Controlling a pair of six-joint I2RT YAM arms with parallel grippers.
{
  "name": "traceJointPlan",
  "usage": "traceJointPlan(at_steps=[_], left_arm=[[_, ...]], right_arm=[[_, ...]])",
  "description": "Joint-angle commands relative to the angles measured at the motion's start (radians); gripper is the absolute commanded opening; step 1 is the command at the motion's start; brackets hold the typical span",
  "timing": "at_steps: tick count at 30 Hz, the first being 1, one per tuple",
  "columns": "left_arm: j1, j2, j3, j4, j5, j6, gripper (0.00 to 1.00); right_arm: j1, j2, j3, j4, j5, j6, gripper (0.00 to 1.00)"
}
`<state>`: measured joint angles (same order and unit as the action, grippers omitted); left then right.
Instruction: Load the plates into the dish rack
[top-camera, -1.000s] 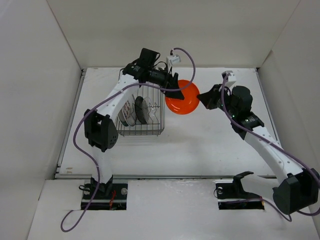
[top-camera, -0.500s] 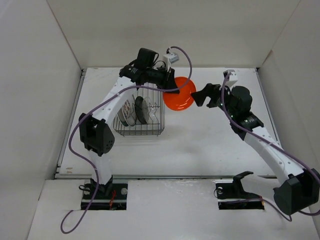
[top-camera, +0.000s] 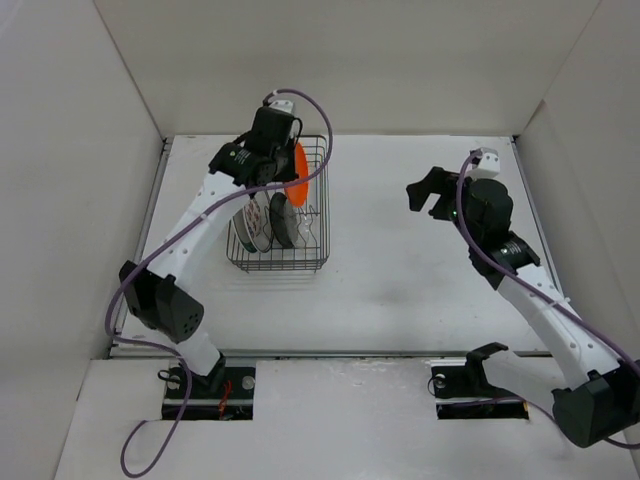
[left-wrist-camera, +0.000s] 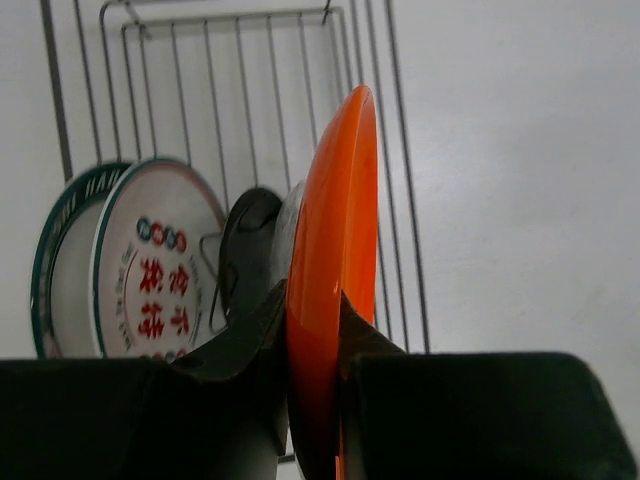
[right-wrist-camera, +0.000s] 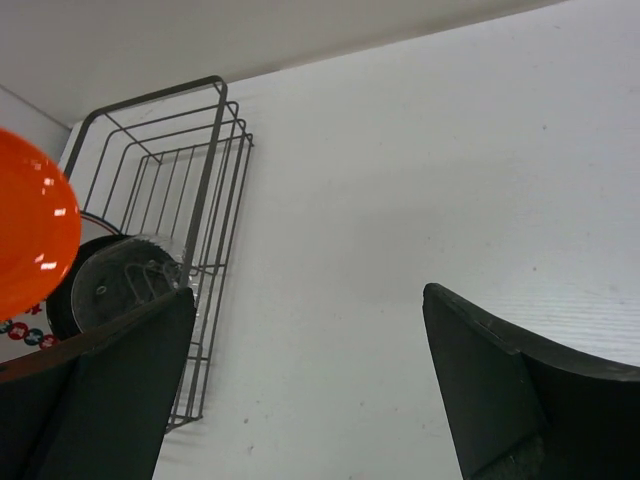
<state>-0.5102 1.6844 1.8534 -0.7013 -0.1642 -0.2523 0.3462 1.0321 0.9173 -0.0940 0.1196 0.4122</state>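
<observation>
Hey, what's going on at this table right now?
The left claw is shut on the orange plate, holding it on edge over the dish rack, beside the black plate, the red-character plate and the dark-rimmed plate already standing in it. The right claw is open and empty, hanging above the table to the right of the rack.

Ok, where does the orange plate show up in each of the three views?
Top external: orange plate upper centre-left, on edge at the far end of the dish rack.
Left wrist: orange plate in the centre, edge-on, clamped by the left fingers.
Right wrist: orange plate at the far left edge, partly cut off.
Shared landmark: the dish rack, its wires beside the plate in every view.
</observation>
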Motion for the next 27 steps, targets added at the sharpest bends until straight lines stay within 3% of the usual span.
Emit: traceJointPlan(at_steps=[1,7,12,27], left_arm=[[-0.008,-0.127,-0.138,0.025,-0.121,-0.1,0.0],[-0.008,-0.146,-0.221,0.04,-0.152,-0.12,0.0],[-0.008,-0.108,-0.272,0.071,-0.089,-0.12,0.0],[-0.008,0.023,-0.241,0.08,-0.064,-0.12,0.0]], right_arm=[[-0.007,-0.047,0.005,-0.033,0.057,0.022,1.0],[-0.007,-0.084,-0.051,-0.033,0.066,0.053,1.0],[-0.007,-0.104,-0.078,-0.033,0.066,0.062,1.0],[-0.026,-0.113,-0.087,-0.033,0.048,0.031,1.0]])
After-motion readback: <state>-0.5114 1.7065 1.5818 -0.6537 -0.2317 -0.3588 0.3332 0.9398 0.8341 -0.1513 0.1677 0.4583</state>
